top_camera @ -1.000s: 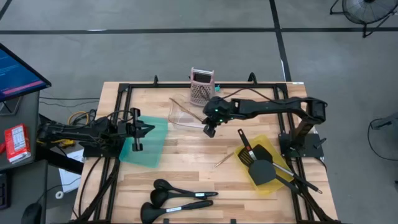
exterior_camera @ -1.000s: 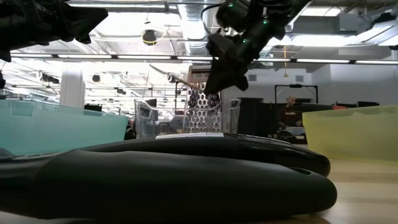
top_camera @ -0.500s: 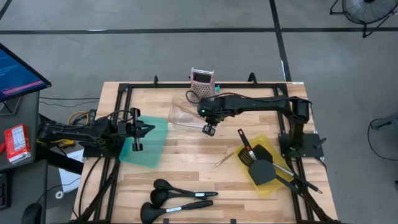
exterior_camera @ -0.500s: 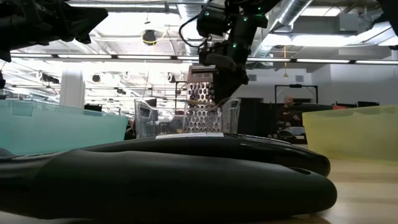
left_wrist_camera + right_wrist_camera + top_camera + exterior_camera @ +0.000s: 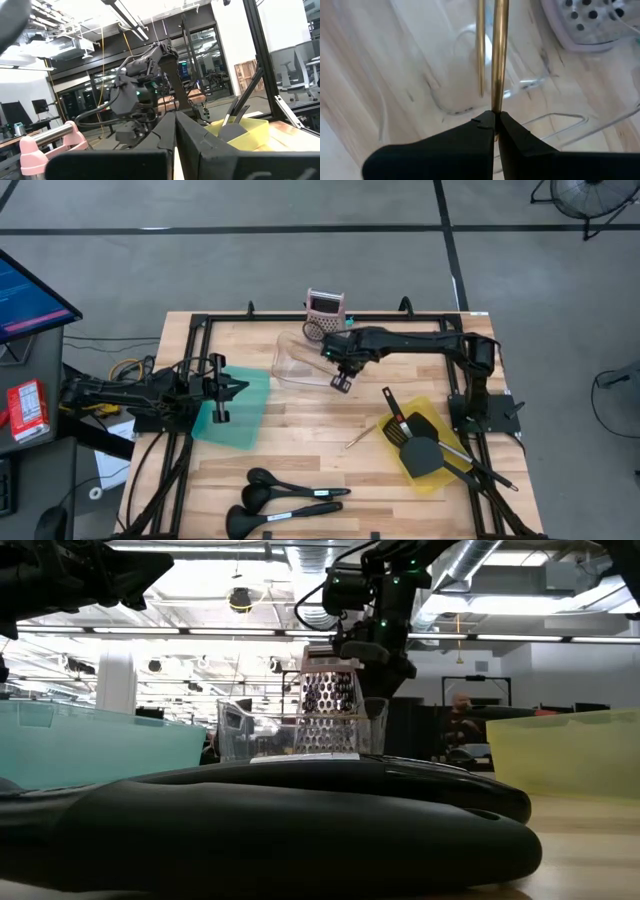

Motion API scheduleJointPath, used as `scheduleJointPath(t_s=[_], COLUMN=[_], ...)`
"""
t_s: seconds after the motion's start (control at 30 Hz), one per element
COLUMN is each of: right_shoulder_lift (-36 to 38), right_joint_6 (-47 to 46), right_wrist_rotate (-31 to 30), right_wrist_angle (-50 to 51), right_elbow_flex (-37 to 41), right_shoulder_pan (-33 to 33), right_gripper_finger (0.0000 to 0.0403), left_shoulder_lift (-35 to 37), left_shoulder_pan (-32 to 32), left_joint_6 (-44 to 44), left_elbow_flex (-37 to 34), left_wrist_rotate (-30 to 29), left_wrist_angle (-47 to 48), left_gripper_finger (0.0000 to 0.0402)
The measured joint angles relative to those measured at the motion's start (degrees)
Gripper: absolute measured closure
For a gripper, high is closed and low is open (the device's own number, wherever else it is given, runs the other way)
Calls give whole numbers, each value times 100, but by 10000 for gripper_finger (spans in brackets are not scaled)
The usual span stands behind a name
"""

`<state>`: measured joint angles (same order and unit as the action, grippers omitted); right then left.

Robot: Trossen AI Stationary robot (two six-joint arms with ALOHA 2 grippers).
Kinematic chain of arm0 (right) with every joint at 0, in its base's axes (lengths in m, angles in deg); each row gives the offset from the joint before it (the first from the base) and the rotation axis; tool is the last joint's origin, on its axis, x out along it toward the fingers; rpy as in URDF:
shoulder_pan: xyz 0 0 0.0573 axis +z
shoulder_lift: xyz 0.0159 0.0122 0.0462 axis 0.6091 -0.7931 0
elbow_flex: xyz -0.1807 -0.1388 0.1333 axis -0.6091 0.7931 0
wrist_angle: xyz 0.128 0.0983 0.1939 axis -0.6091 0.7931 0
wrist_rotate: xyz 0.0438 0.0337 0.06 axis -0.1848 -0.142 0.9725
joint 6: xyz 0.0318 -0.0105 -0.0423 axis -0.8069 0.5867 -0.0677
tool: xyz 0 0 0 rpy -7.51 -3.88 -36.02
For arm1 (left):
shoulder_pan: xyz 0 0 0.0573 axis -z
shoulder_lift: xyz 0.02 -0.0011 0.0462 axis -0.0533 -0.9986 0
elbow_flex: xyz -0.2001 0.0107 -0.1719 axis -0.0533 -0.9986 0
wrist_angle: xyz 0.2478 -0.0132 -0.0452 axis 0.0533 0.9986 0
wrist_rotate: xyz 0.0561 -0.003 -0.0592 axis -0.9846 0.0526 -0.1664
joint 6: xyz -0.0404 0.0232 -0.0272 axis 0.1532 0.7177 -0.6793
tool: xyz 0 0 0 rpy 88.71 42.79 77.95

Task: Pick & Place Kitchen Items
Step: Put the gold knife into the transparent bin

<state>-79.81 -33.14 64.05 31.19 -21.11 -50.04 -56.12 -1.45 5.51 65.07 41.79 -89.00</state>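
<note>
My right gripper (image 5: pixel 342 383) is over the near right corner of a clear plastic container (image 5: pixel 300 360) and is shut on a thin golden stick (image 5: pixel 499 55). A second golden stick (image 5: pixel 480 50) lies inside the container. One more stick (image 5: pixel 360 437) lies on the table. Black utensils (image 5: pixel 415 442) lie in a yellow bin (image 5: pixel 440 477). Three black ladles and spoons (image 5: pixel 285 498) lie near the front edge. My left gripper (image 5: pixel 240 388) is shut and empty above a teal bin (image 5: pixel 238 412). My right gripper pinches the golden stick by one end (image 5: pixel 496 106) between its two fingertips. The stick runs straight on past the fingertips, in line with the fingers, over the clear container (image 5: pixel 445 95). Its other end is out of the picture, so I cannot tell whether it rests on anything.
A pink box grater (image 5: pixel 325 315) stands just beyond the clear container at the far edge. A black frame (image 5: pixel 200 330) runs around the tabletop. Bare wood lies between the teal and yellow bins.
My right gripper has stayed above the clear container's near right corner, still shut on the stick. Its wrist has swung a little toward the table's left and then partly back, and the arm's elbow has drawn in toward its base.
</note>
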Motion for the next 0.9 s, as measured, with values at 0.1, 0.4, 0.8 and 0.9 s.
scheduleJointPath(t_s=[0.1,0.4,0.8,0.9], right_shoulder_lift=[0,-235,-544,-529], right_joint_6=[-1,-55,83,66], right_wrist_rotate=[3,20,43,42], right_wrist_angle=[-68,-58,-153,-146], right_elbow_flex=[0,-8,-35,-39], right_shoulder_pan=[-31,-18,1,5], right_gripper_finger=[400,400,365,345], left_shoulder_lift=[-1,0,0,-2], left_shoulder_pan=[-1,-1,-2,-2], left_joint_6=[0,0,0,0], left_elbow_flex=[1,-1,-1,1], left_wrist_rotate=[0,0,0,0], left_wrist_angle=[0,-2,-2,0], left_gripper_finger=[400,400,400,400])
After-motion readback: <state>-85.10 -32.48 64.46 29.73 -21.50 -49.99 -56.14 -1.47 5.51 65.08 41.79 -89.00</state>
